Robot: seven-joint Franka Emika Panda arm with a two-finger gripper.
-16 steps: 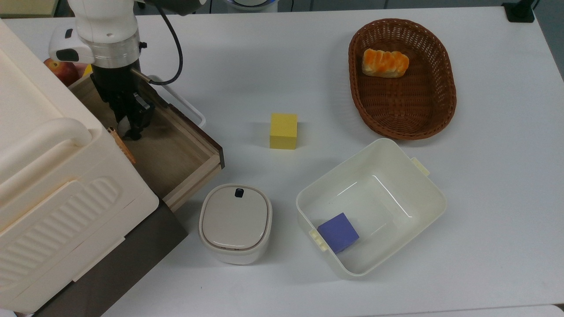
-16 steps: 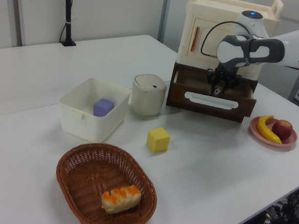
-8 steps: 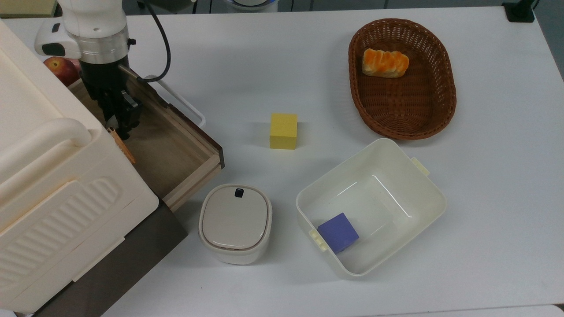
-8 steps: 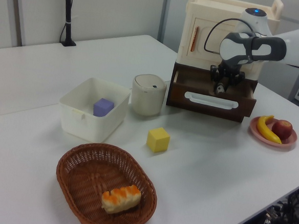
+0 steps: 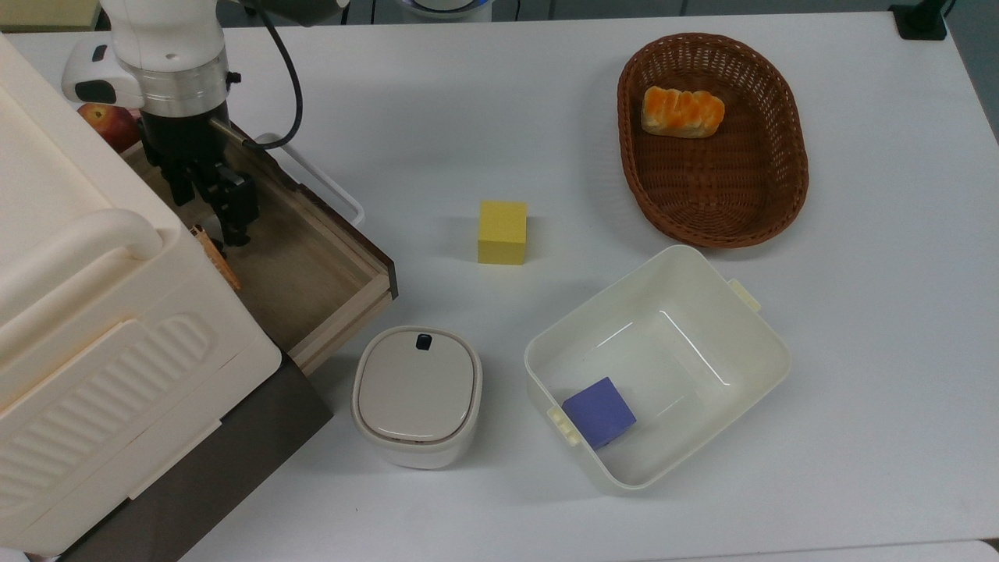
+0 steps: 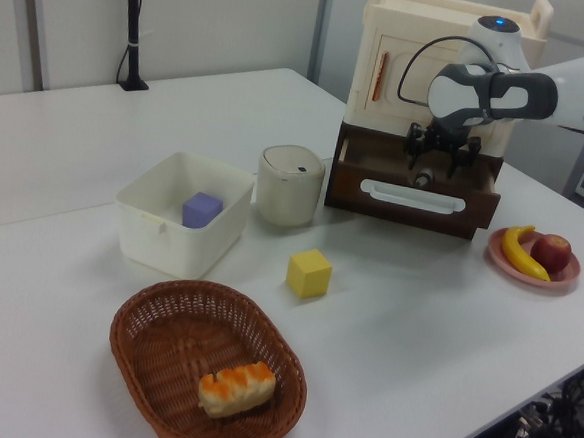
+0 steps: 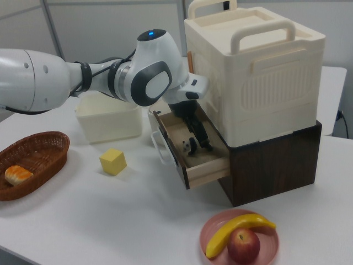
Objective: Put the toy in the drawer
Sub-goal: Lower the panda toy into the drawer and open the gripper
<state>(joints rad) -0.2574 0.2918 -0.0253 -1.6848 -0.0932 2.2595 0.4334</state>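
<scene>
The drawer (image 5: 300,269) is pulled open from under the cream cabinet (image 5: 86,328); its dark front and white loop handle (image 6: 414,197) face the table. My gripper (image 5: 212,218) hangs inside the drawer near the cabinet, open, with nothing between its fingers. In the right view the toy (image 7: 189,147), a tiny black-and-white panda, stands on the drawer's wooden floor (image 7: 204,160) just beside the gripper (image 7: 201,140). In the left view the gripper (image 6: 436,163) hangs above the drawer with its fingers spread, and the toy (image 6: 423,177) shows as a small black-and-white shape below them.
A yellow cube (image 5: 502,232) sits mid-table. A white bin (image 5: 769,351) holds a purple cube (image 5: 599,411). A lidded cream container (image 5: 416,394) stands by the drawer's corner. A wicker basket (image 5: 714,195) holds bread. A plate (image 7: 212,232) with a banana and an apple lies near the cabinet.
The gripper held the toy inside the drawer, then opened. The toy now rests on the drawer floor, free of the fingers.
</scene>
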